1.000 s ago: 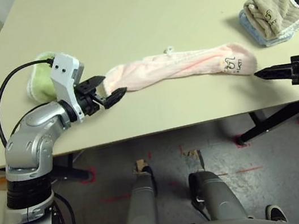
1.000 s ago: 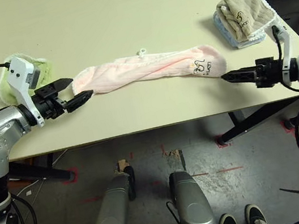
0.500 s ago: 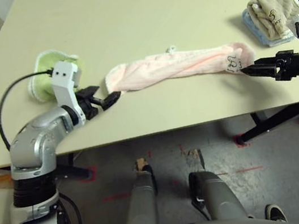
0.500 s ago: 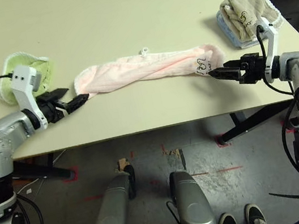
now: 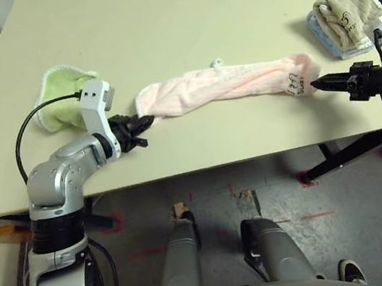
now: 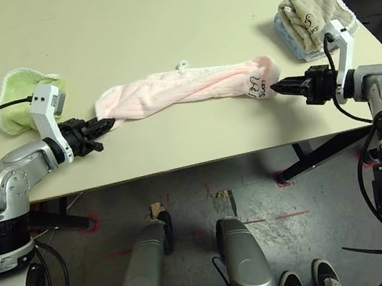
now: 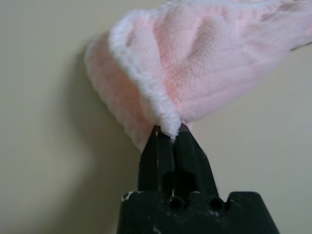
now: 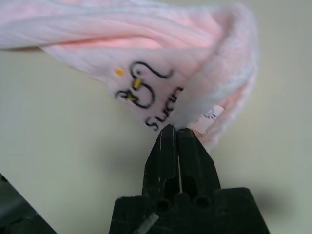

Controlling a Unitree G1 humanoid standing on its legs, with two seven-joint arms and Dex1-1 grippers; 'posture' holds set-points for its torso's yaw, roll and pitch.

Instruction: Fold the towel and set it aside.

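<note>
The pale pink towel (image 5: 225, 84) lies bunched in a long roll across the table, near the front edge. Its dark printed emblem (image 8: 139, 87) sits at the right-hand end. My left gripper (image 5: 147, 120) is shut on the towel's left end, with the white stitched edging (image 7: 146, 85) pinched between the black fingertips (image 7: 158, 141). At the other end, my right gripper (image 5: 316, 83) is shut on the towel's corner just beside the emblem, its fingertips (image 8: 187, 146) pressed together on the fluffy edge.
A light-green fluffy cloth (image 5: 64, 105) lies behind my left arm. A folded beige towel with a blue layer (image 5: 346, 18) sits at the table's right edge, behind my right arm. The beige table (image 5: 155, 17) stretches far back; its front edge runs just below both grippers.
My left gripper came down and my right gripper moved inward to the towel's ends and shut on them; a second ago they stood open and clear of the cloth.
</note>
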